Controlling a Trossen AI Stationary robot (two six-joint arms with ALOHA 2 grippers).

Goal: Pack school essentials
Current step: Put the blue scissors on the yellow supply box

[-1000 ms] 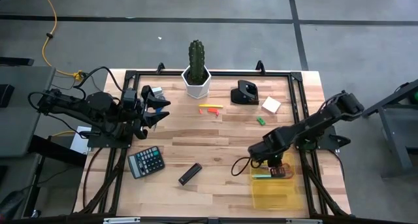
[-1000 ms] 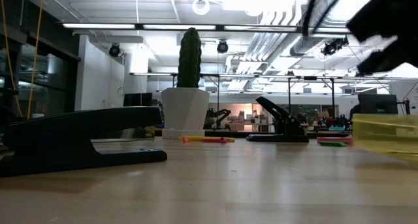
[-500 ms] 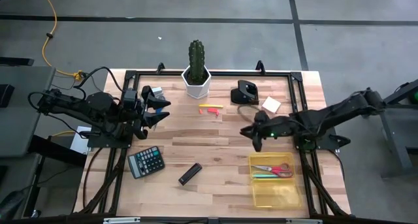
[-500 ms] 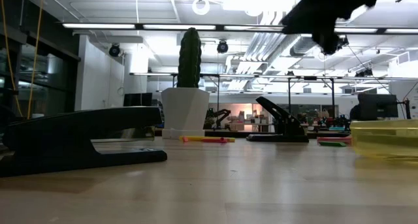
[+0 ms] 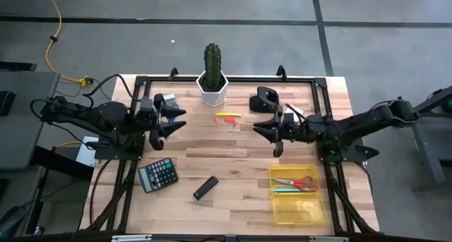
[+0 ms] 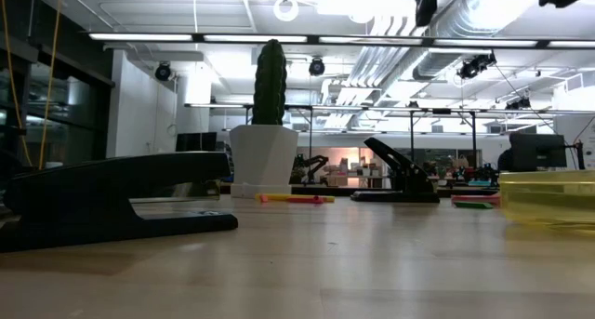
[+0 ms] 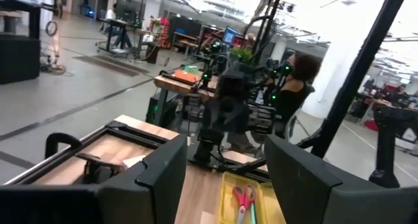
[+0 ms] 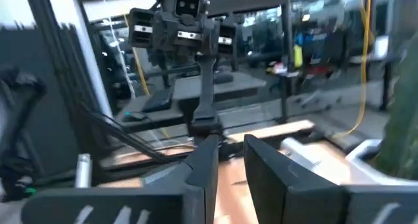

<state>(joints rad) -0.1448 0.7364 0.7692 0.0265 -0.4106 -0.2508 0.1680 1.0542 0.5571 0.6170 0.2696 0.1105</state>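
Observation:
A yellow see-through bin (image 5: 296, 208) stands near the table's near right corner. In it lie red-handled scissors (image 5: 295, 182) and a green pen (image 5: 285, 191); the left wrist view also shows the scissors (image 7: 244, 198). Yellow and red markers (image 5: 227, 116) lie flat on the wood near the cactus pot. A green item (image 6: 474, 205) lies farther right. My right gripper (image 5: 268, 134) hovers above the table's middle right, pointing left, open with a narrow gap (image 8: 232, 152). My left gripper (image 5: 176, 120) waits open at the left side. The white note pad (image 5: 291, 110) peeks out beside the right arm.
A cactus in a white pot (image 5: 212, 80) stands at the far edge, with a black hole punch (image 5: 265, 99) to its right. A black calculator (image 5: 157, 175) and a black bar-shaped item (image 5: 205, 188) lie near the front. Bare wood lies between them and the bin.
My right gripper has risen from over the yellow bin and swung toward the far edge and the table's left, ending beside the hole punch. The red scissors and green pen now show uncovered in the bin.

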